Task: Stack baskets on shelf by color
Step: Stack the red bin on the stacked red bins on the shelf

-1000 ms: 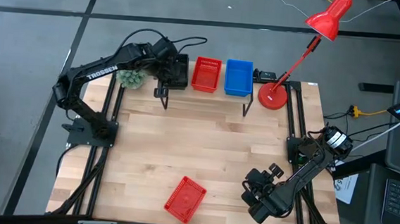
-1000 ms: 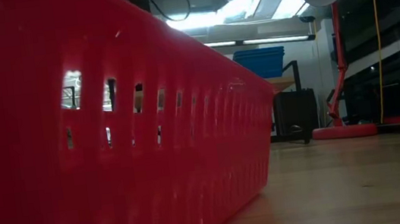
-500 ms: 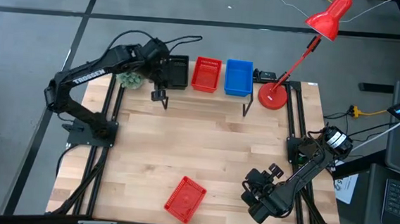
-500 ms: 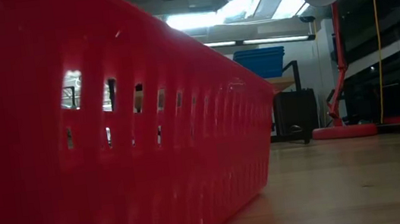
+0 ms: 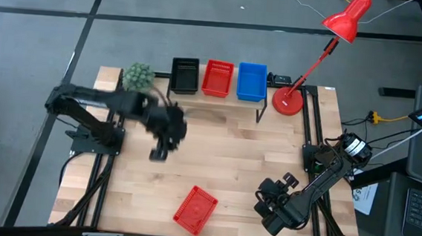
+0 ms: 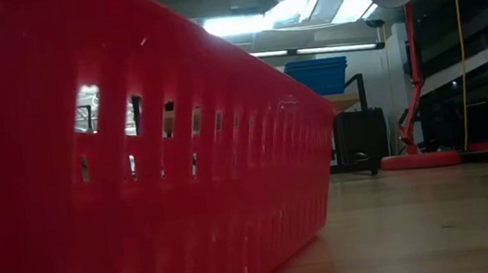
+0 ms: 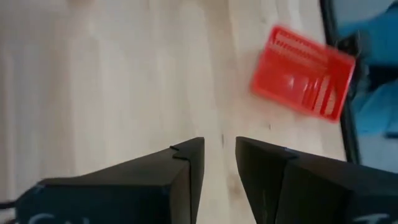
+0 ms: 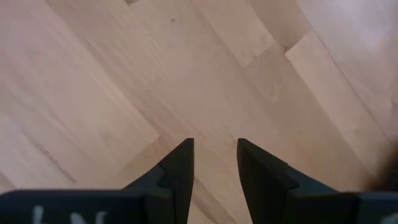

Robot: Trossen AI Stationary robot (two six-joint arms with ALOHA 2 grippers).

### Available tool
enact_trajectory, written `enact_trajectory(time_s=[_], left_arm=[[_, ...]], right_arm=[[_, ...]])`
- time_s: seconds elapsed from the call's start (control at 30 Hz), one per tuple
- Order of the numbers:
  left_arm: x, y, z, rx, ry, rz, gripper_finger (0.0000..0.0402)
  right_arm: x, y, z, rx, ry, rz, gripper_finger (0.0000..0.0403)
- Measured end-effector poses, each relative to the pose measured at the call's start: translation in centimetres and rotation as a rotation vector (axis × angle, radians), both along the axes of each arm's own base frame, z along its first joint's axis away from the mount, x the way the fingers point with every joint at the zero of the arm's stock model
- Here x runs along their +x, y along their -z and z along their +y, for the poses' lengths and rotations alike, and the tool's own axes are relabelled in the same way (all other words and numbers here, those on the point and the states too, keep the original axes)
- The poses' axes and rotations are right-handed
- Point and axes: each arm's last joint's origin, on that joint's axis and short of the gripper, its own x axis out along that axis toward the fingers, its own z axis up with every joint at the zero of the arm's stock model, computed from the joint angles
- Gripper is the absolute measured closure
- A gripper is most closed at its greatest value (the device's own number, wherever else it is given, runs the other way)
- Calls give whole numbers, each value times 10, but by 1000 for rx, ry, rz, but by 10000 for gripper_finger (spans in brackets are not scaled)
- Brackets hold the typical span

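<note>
Left gripper [image 5: 158, 155] hangs empty over mid-table, fingers parted with nothing between them; the right gripper [image 5: 266, 209], likewise parted and empty, waits near the table's right front corner. Black [image 5: 184, 75], red [image 5: 217, 78] and blue [image 5: 251, 81] baskets sit on the shelf [image 5: 219, 111] at the back; a loose red basket [image 5: 195, 209] lies skewed near the front edge. Its skew risks an off-centre pinch that lets it slip. No writing is legible.

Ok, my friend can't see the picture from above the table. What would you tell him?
The left gripper hangs open over the wooden table, while black, red and blue baskets sit on the shelf. Another red basket lies near the front edge.
</note>
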Motion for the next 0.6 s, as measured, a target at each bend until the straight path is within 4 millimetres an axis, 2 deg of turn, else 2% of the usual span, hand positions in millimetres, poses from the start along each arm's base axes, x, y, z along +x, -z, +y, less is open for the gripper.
enact_trajectory(time_s=[0.17, 0.37, 0.6], left_arm=[[8, 33, -57, -37, 45, 21, 319], [26, 71, -129, -139, 202, -155, 319], [38, 118, -193, -114, 321, -191, 319]], right_arm=[[2, 0, 2, 20, -4, -16, 281], [2, 1, 3, 50, 0, 3, 281], [2, 1, 4, 57, -47, 30, 281]])
